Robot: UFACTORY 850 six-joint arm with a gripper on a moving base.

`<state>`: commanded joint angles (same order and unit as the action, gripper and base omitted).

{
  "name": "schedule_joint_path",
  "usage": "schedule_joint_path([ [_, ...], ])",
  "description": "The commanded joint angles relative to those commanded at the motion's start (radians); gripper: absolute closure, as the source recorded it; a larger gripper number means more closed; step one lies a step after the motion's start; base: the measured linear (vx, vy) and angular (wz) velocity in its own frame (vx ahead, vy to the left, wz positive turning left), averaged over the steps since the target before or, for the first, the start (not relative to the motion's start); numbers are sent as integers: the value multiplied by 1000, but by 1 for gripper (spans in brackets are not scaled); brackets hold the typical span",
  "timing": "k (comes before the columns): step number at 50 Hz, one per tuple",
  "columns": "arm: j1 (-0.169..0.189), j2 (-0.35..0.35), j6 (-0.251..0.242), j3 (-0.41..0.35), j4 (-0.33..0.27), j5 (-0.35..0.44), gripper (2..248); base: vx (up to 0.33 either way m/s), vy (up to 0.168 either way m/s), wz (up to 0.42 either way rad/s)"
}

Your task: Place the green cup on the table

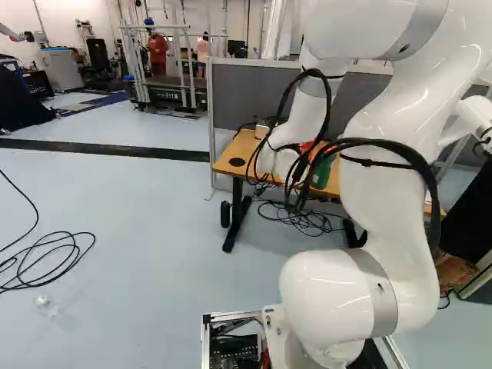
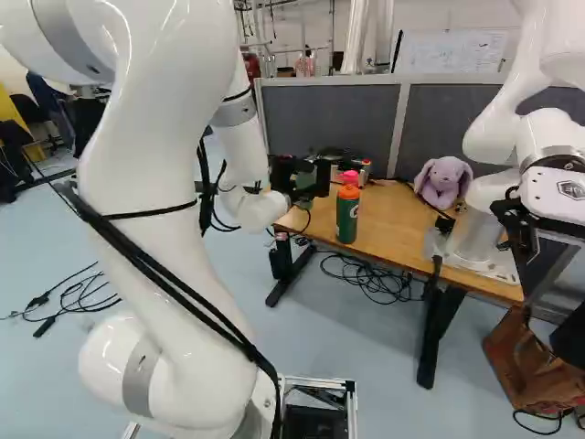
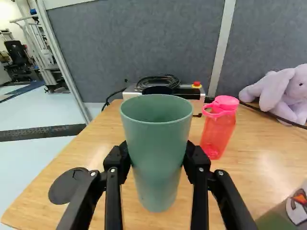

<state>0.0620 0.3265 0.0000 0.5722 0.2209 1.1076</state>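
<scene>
Clamping the green cup [image 3: 157, 158] from two opposite sides, my gripper [image 2: 309, 179] grasps it between both fingers. The cup is upright with its open rim uppermost, and it is located at the worktop [image 3: 168, 221], on the part away from the other robot [image 2: 482, 215]. Contact between the cup's base and the wood cannot be confirmed from these views. A flat black disc [image 3: 68, 186] is set in or on the worktop, beside the gripper. On the opposite side of the cup, a pink bottle [image 3: 218, 128] stands near it, the loop of its lid directed toward the cup. Beyond the cup is a pale equipment box [image 3: 197, 97], carrying a coil of black cable [image 3: 158, 80] and a red button [image 3: 196, 83] on a yellow collar. A lilac plush rabbit [image 3: 288, 93] sits farther along the worktop, past the pink bottle, in front of the grey partition [image 3: 134, 43]. In the right base view, a green bottle [image 2: 347, 219] with an orange lid stands at the near edge of the worktop, and the other robot is mounted at the right, just beside the rabbit.
</scene>
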Motion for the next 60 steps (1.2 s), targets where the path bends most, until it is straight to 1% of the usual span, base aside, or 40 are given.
schedule_joint_path([
  [15,0,40,0,7,0,28,123,0,0,0],
  [47,0,125,0,23,30,171,123,0,0,0],
  [60,0,160,0,30,32,182,123,0,0,0],
])
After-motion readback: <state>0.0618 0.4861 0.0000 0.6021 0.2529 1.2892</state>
